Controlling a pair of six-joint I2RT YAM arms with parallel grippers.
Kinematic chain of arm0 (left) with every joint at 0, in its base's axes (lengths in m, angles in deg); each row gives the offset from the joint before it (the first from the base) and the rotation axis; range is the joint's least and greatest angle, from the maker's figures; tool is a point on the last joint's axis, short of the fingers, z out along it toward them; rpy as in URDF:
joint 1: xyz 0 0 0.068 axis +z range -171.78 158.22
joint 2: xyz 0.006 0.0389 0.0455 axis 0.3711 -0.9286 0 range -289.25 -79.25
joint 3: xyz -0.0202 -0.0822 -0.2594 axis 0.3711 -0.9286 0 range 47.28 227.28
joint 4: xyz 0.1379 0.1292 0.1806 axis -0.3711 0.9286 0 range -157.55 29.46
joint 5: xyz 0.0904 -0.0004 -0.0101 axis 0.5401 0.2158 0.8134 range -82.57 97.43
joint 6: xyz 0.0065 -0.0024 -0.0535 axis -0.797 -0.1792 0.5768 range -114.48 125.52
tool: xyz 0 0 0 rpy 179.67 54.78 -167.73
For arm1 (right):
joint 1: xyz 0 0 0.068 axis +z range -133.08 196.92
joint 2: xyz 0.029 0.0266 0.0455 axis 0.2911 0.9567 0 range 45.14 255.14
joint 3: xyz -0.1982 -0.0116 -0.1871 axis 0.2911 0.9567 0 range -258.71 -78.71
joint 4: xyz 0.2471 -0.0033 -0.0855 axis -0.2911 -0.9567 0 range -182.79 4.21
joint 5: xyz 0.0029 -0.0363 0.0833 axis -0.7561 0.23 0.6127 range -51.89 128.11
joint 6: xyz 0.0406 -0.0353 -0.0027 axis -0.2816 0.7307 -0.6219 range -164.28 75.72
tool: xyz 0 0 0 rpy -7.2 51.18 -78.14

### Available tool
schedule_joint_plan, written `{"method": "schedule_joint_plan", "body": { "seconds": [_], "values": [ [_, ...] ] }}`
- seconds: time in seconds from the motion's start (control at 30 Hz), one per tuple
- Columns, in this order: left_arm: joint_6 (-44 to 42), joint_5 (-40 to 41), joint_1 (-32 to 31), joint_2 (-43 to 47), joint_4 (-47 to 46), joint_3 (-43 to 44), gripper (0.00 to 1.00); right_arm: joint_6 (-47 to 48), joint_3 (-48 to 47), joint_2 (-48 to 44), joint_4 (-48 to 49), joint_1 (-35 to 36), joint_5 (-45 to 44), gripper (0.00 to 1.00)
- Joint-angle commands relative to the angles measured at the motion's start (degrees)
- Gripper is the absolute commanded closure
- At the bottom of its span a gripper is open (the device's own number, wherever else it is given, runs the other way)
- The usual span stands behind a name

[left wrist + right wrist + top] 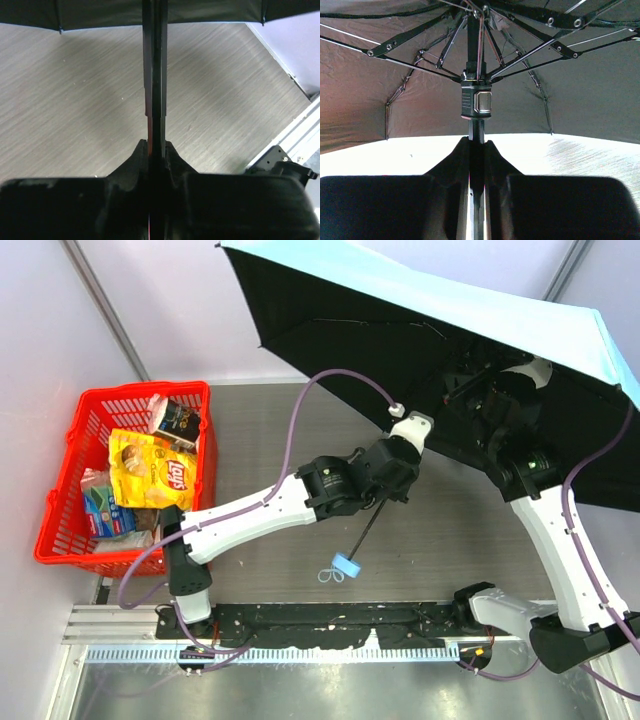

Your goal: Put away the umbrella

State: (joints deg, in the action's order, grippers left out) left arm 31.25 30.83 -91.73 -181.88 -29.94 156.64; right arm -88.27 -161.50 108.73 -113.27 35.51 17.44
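Observation:
The umbrella (450,300) stands open over the right half of the table, sky-blue on top and black underneath. Its thin black shaft (371,527) slants down to a small light-blue handle (346,564) with a strap loop just above the table. My left gripper (386,500) is shut on the shaft (154,75) low down, with both fingers pressed against it (155,146). Under the canopy, my right gripper (482,405) is around the shaft (476,131) just below the black runner (476,100) with its silver button; its jaws (477,144) are slightly open, not clamping the rod.
A red basket (62,530) sits at the left with a yellow chips bag (150,470) and other packets inside. The grey wood-grain table (75,100) lies below. A metal rail (300,615) runs along the near edge.

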Motion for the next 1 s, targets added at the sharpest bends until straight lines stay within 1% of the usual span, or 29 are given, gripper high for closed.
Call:
{"method": "schedule_joint_plan", "body": {
  "seconds": [0.0, 0.03, 0.1, 0.13, 0.17, 0.2, 0.23, 0.27, 0.3, 0.33, 0.37, 0.43, 0.5, 0.57, 0.63, 0.67, 0.73, 0.87, 0.93, 0.97],
  "values": [
    [0.97, -1.76, 1.57, 1.90, -2.08, 0.60, 1.00, 3.20, -0.09, -2.95, 7.54, 0.75, 8.97, 0.93],
    [2.11, -5.43, 2.88, 2.86, -4.10, -0.80, 1.00, 4.25, -0.36, -2.43, 6.32, 0.75, 10.19, 0.88],
    [6.32, -13.34, 6.47, 6.11, -9.88, -5.19, 1.00, 5.40, -0.80, -2.25, 5.34, 0.83, 13.44, 0.70],
    [7.91, -16.86, 8.32, 7.69, -13.92, -8.26, 1.00, 5.49, -0.28, -2.42, 5.42, 0.75, 14.50, 0.66],
    [9.49, -20.03, 9.56, 9.36, -17.18, -10.64, 1.00, 4.71, 0.51, -3.38, 6.03, 0.66, 16.34, 0.59],
    [10.46, -21.88, 10.79, 10.42, -19.82, -11.88, 1.00, 4.18, 2.69, -3.91, 7.87, 0.75, 18.19, 0.56],
    [10.74, -22.77, 11.50, 11.21, -21.16, -12.24, 1.00, 2.52, 4.02, -5.57, 9.63, 0.75, 19.07, 0.49],
    [11.17, -23.13, 12.03, 11.57, -21.60, -11.81, 1.00, 1.55, 7.77, -6.63, 13.04, 0.75, 19.78, 0.46],
    [11.70, -25.74, 12.73, 11.75, -21.78, -11.11, 1.00, -1.34, 9.47, -8.38, 15.33, 0.75, 22.31, 0.42],
    [12.14, -26.47, 13.26, 12.01, -21.78, -10.49, 1.00, -3.02, 13.05, -9.88, 19.10, 0.75, 23.29, 0.41],
    [12.49, -26.47, 13.70, 12.54, -21.78, -10.22, 1.00, -5.47, 15.35, -10.50, 20.61, 0.75, 23.82, 0.39],
    [14.07, -26.82, 14.84, 13.94, -22.48, -11.01, 1.00, -8.46, 16.33, -10.86, 23.00, 0.75, 25.58, 0.38],
    [16.17, -29.45, 16.16, 15.87, -25.81, -13.63, 1.00, -10.93, 16.77, -10.33, 23.96, 0.75, 27.51, 0.37],
    [19.60, -34.18, 17.91, 17.72, -31.25, -17.15, 1.00, -14.18, 18.26, -9.98, 27.13, 0.75, 29.54, 0.36],
    [24.43, -39.28, 20.37, 19.04, -37.22, -21.28, 1.00, -17.96, 21.06, -9.80, 34.14, 0.83, 30.68, 0.34],
    [27.93, -41.31, 21.60, 19.65, -41.69, -23.47, 1.00, -20.85, 21.87, -9.46, 38.25, 0.75, 31.29, 0.32],
    [32.08, -45.09, 23.10, 20.45, -48.65, -26.90, 1.00, -24.37, 23.98, -8.49, 45.20, 0.83, 31.74, 0.31],
    [35.69, -47.91, 23.37, 21.85, -55.17, -31.48, 1.00, -28.07, 23.81, -5.51, 52.25, 0.75, 30.51, 0.29],
    [37.27, -48.53, 23.46, 22.29, -57.28, -33.59, 1.00, -28.43, 22.49, -4.19, 53.32, 0.75, 29.11, 0.27],
    [37.89, -48.62, 23.37, 22.56, -58.77, -34.73, 1.00, -28.70, 22.06, -3.66, 53.32, 0.75, 26.93, 0.24]
  ]
}}
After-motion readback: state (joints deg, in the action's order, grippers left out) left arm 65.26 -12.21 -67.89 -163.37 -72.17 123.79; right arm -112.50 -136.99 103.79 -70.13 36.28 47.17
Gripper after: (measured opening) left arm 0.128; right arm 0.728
